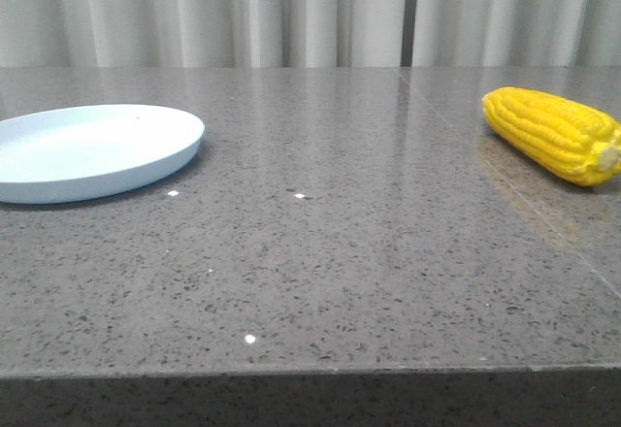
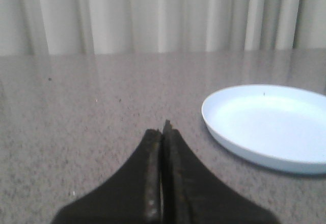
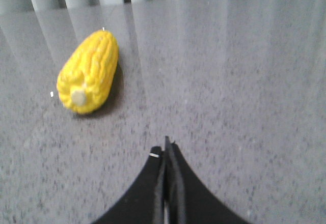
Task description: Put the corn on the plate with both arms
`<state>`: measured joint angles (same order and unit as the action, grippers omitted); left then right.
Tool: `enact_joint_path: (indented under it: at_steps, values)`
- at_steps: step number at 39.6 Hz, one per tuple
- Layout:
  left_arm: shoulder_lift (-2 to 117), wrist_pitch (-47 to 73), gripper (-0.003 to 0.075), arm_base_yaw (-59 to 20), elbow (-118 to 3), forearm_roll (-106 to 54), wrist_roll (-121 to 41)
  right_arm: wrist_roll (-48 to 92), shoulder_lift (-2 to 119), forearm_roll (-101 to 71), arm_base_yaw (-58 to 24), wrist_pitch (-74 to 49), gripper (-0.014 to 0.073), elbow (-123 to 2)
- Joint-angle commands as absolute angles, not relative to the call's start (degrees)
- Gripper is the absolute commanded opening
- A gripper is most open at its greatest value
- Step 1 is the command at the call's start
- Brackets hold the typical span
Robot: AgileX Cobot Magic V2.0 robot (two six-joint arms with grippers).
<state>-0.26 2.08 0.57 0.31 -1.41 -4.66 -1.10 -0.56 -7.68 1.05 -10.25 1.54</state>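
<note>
The yellow corn [image 1: 555,134] lies on the grey table at the far right, its pale stub toward the right edge. It also shows in the right wrist view [image 3: 89,73], stub end toward the camera. The pale blue-white plate [image 1: 92,150] sits on the table at the left and holds nothing; it also shows in the left wrist view [image 2: 270,124]. My left gripper [image 2: 163,132] is shut and empty, a little short of the plate and to its side. My right gripper [image 3: 166,150] is shut and empty, some way short of the corn. Neither gripper shows in the front view.
The grey speckled stone table [image 1: 320,252] has its front edge near the bottom of the front view. A seam [image 1: 505,180] runs across the table on the right, near the corn. White curtains [image 1: 291,10] hang behind the table.
</note>
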Motion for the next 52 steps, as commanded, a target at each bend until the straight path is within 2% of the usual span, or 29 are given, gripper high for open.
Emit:
enact_joint_path:
  at_steps: [1,8,15,21,28,32,36,37,41,43,45,47,52]
  values:
    - [-1.5,-9.0,-0.002,0.7,-0.7,-1.8,-4.4,-0.4,-1.6,-7.7,1.2,-2.7,-0.0121,-0.7]
    - [0.0,-2.3,-0.002,0.7,-11.0,-1.2,-4.4,-0.4,-1.1,-7.7,1.2,-9.4,-0.012,-10.3]
    - [8.7,8.4,-0.002,0.7,-23.2,0.5,-4.5,-0.4,6.7,-7.7,1.2,-21.3,-0.012,-23.1]
    - [17.9,11.1,-0.002,0.7,-28.2,0.5,-4.5,-0.4,15.1,-7.7,1.2,-19.2,-0.012,-28.2]
    - [20.6,9.8,-0.002,0.7,-29.1,0.5,-4.5,-0.4,18.3,-7.7,1.2,-16.9,-0.0116,-28.8]
    - [20.4,9.6,-0.0009,0.7,-29.1,0.5,-4.5,-0.4,18.2,-7.3,1.2,-16.8,-0.0032,-28.8]
    - [20.4,9.6,0.0128,0.7,-29.1,0.0,-4.5,-0.4,18.2,-7.3,1.2,-16.8,0.016,-28.8]
    - [20.4,9.6,0.0188,0.7,-29.1,0.0,-4.5,-0.4,18.2,-7.3,1.2,-16.8,0.0242,-28.8]
    - [20.4,9.8,0.045,0.7,-29.1,0.0,-4.5,-0.4,18.2,-7.3,1.2,-17.1,0.047,-28.8]
    - [20.4,10.1,0.0566,0.7,-29.1,0.0,-4.5,-0.4,18.2,-7.3,1.2,-17.1,0.0546,-28.8]
    - [20.4,10.2,0.0639,0.7,-29.1,0.0,-4.5,-0.4,18.2,-7.3,1.2,-17.1,0.0599,-28.8]
    - [20.4,10.2,0.0664,0.7,-29.1,0.0,-4.5,-0.4,18.2,-7.3,1.2,-17.1,0.061,-28.8]
    - [20.4,10.1,0.065,0.7,-29.1,-1.2,-4.5,-0.4,18.2,-7.3,1.2,-17.1,0.061,-28.8]
